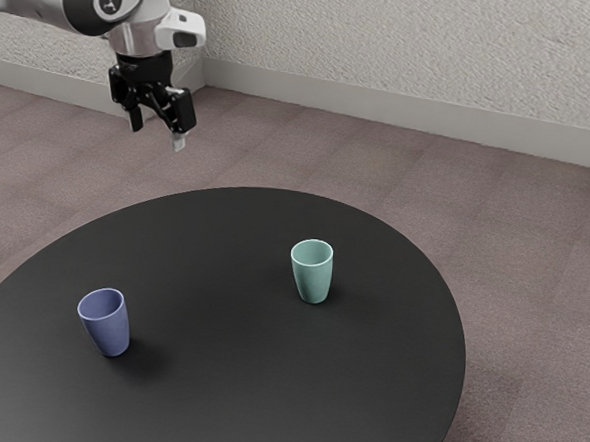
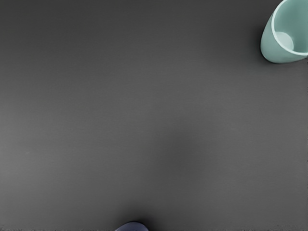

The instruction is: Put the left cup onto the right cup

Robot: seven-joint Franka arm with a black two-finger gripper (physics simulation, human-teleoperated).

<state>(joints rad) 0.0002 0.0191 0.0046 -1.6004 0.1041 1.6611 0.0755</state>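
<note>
A blue-violet cup (image 1: 105, 321) stands upright on the round black table (image 1: 215, 376), toward the exterior view's left and near the front. A mint-green cup (image 1: 311, 270) stands upright further right and further back. My gripper (image 1: 158, 131) hangs high above the table's far left edge, well apart from both cups, open with nothing between its fingers. In the wrist view the green cup (image 2: 285, 33) sits at one corner and a sliver of the blue cup (image 2: 131, 226) shows at the opposite edge.
The table is dark and bare apart from the two cups. Brown carpet floor (image 1: 495, 223) surrounds it, with a pale wall and baseboard (image 1: 402, 102) behind.
</note>
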